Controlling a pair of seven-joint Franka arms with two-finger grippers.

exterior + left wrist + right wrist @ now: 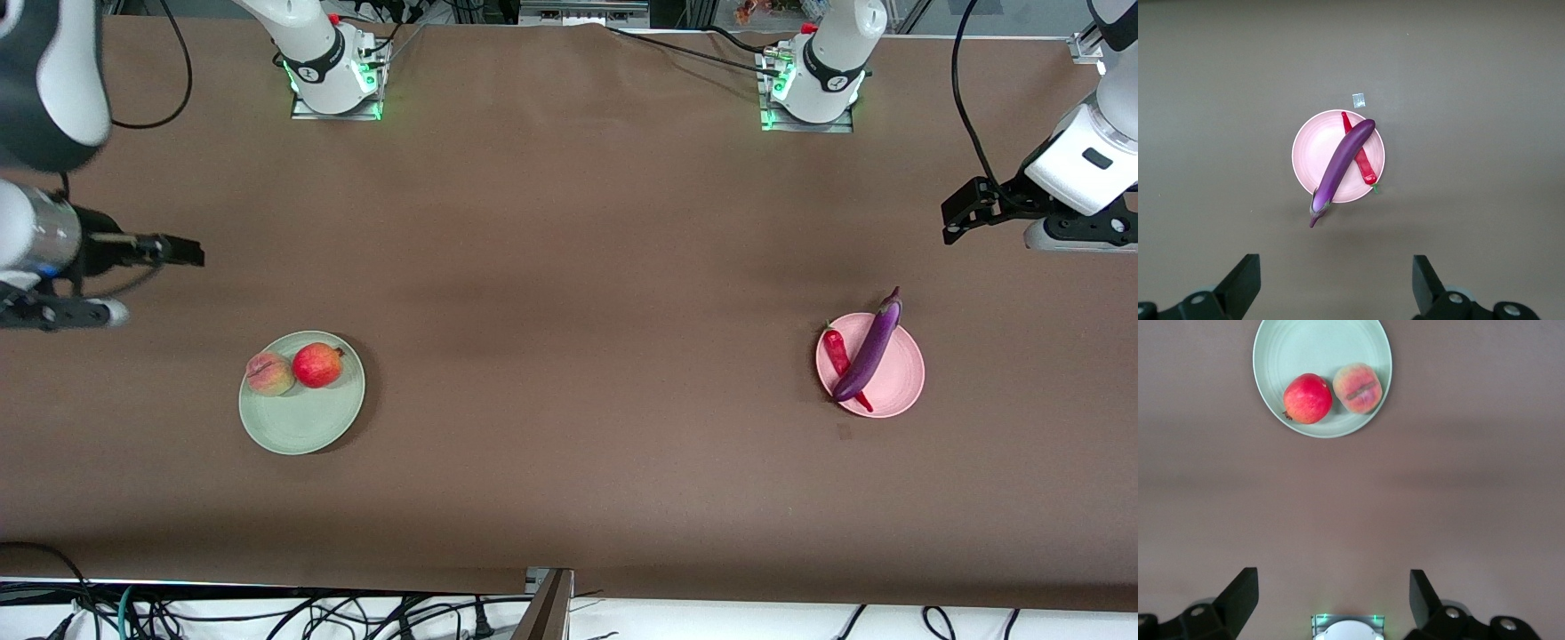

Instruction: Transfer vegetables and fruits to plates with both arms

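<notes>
The purple eggplant lies across the pink plate, its stem end over the rim, with the red chili partly under it. The peach and red pomegranate-like fruit sit side by side on the mint green plate. My left gripper is open and empty, raised near the left arm's end of the table. Its wrist view shows the plate, eggplant and chili. My right gripper is open and empty, raised near the right arm's end. Its wrist view shows the plate, pomegranate and peach.
The arm bases stand at the table's back edge. A small tape mark lies on the brown cloth just nearer the camera than the pink plate. Cables hang below the table's near edge.
</notes>
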